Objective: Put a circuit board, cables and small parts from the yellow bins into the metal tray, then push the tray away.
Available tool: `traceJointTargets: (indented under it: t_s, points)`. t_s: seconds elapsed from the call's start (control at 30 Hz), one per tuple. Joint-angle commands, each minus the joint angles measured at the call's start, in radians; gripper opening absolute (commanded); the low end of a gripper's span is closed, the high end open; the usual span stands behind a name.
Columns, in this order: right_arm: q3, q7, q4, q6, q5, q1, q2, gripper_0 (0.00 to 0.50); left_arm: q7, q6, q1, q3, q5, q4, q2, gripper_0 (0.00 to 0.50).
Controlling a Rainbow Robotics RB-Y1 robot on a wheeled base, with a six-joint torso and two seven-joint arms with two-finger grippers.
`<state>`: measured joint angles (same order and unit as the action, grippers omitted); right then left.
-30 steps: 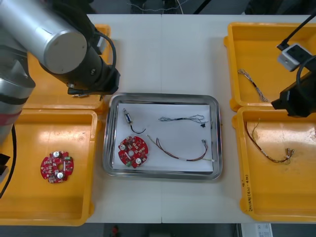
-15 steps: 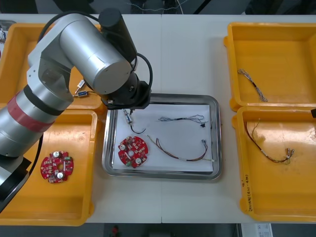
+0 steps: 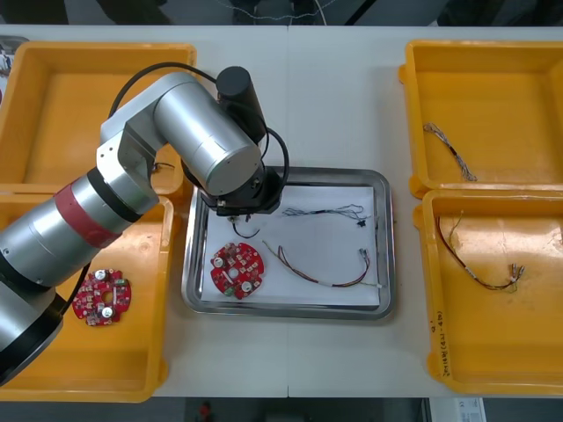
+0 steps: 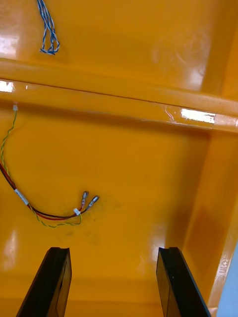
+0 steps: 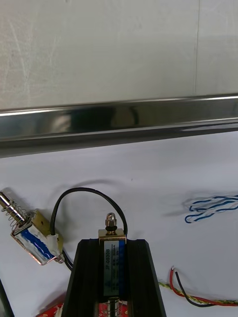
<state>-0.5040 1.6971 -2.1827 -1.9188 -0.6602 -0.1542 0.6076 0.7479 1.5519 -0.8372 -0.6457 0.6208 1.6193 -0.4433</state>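
Tray rim (image 5: 119,121): left end effector (image 5: 113,245) grips small metal part (image 5: 113,270); right end effector (image 4: 113,251) released.

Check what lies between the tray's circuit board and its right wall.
Front view: the red and yellow cable lies between the circuit board and the metal tray's right wall. The left gripper holds a small metal part over the tray.

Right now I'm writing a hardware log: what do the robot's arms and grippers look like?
The left arm is silver, rounded tubes with a red band, black wrist and looping black cable. Left gripper and right gripper have flat black fingers.
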Motion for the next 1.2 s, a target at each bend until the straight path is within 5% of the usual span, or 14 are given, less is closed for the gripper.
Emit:
traceJointTargets:
  t_s: [0.03, 0.17, 0.2, 0.23, 0.33, 0.7, 1.2]
  points:
    - [-0.061, -0.057, -0.048, -0.001, -0.022, 0.028, -0.025, 0.5, -0.042, -0.012, -0.043, -0.022, -0.01, -0.001, 0.029, 0.0]
    - [-0.068, -0.076, -0.06, -0.001, -0.027, 0.039, -0.048, 0.5, -0.044, -0.01, -0.043, -0.023, -0.016, -0.001, 0.029, 0.008]
    - [-0.068, -0.097, -0.062, -0.001, -0.03, 0.047, -0.051, 0.5, -0.042, -0.012, -0.043, -0.023, -0.016, -0.001, 0.029, 0.079]
    - [-0.064, -0.119, -0.066, -0.001, -0.036, 0.053, -0.055, 0.5, -0.044, -0.012, -0.043, -0.023, -0.018, -0.001, 0.029, 0.226]
    - [-0.041, -0.168, -0.091, -0.001, -0.044, 0.074, -0.057, 0.5, -0.045, -0.012, -0.043, -0.023, -0.018, -0.001, 0.029, 0.5]
    - [-0.015, -0.197, -0.123, -0.001, -0.052, 0.102, -0.055, 0.5, -0.064, 0.011, -0.043, -0.014, -0.032, 0.028, 0.029, 0.5]
    - [-0.013, -0.198, -0.123, -0.001, -0.062, 0.113, -0.048, 0.5, -0.062, 0.306, -0.042, 0.205, 0.016, 0.264, 0.02, 0.5]
